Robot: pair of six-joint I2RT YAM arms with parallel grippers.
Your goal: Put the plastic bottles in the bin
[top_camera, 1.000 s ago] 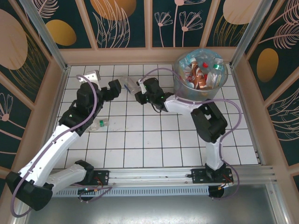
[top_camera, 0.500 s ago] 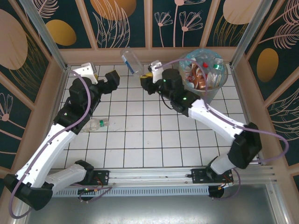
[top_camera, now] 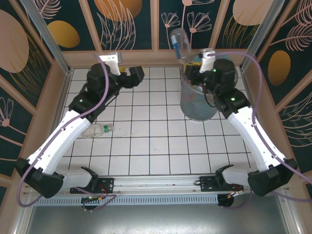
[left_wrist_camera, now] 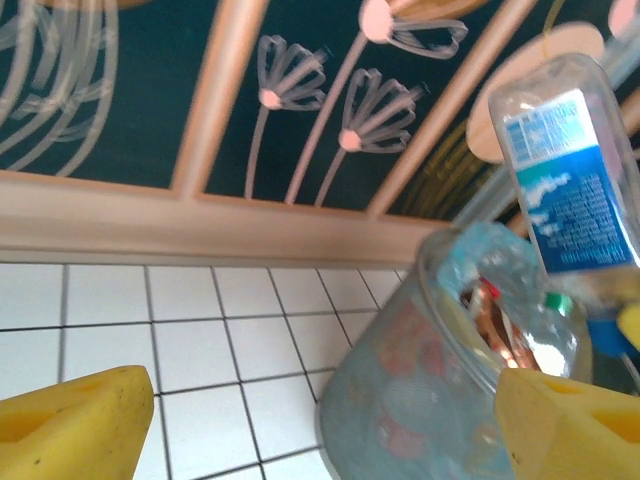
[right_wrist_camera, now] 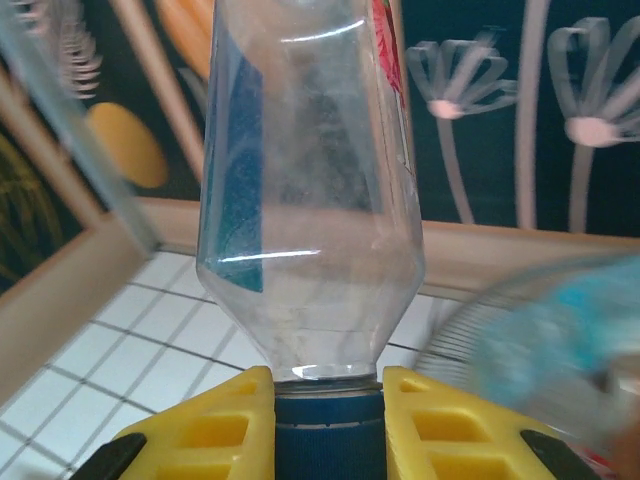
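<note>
My right gripper (top_camera: pixel 189 60) is shut on the blue cap of a clear plastic bottle (top_camera: pixel 180 42) with a blue label, held high at the left rim of the bin (top_camera: pixel 197 103). In the right wrist view the yellow fingers (right_wrist_camera: pixel 200 435) clamp the cap, and the bottle (right_wrist_camera: pixel 310 190) rises above the gripper (right_wrist_camera: pixel 328 425). The bin (right_wrist_camera: pixel 560 340) is a blur to the right. My left gripper (top_camera: pixel 138 74) hovers open left of the bin, near the back wall. Its wrist view has the gripper (left_wrist_camera: pixel 320 430) with wide-apart fingers (left_wrist_camera: pixel 75 425), the bin (left_wrist_camera: pixel 420 390) holding several bottles, and the held bottle (left_wrist_camera: pixel 568 180) above. Another bottle (top_camera: pixel 97 130), green-capped, lies on the tiles at the left.
A wooden ledge (top_camera: pixel 146 57) and patterned panels close off the back and sides of the white tiled table (top_camera: pixel 156 141). The bin stands in the back right corner, next to a metal post (top_camera: pixel 253 44).
The right arm has lifted the blue-label bottle from the table's middle and swung it up and right to the bin's rim. The left arm moved right along the back wall.
</note>
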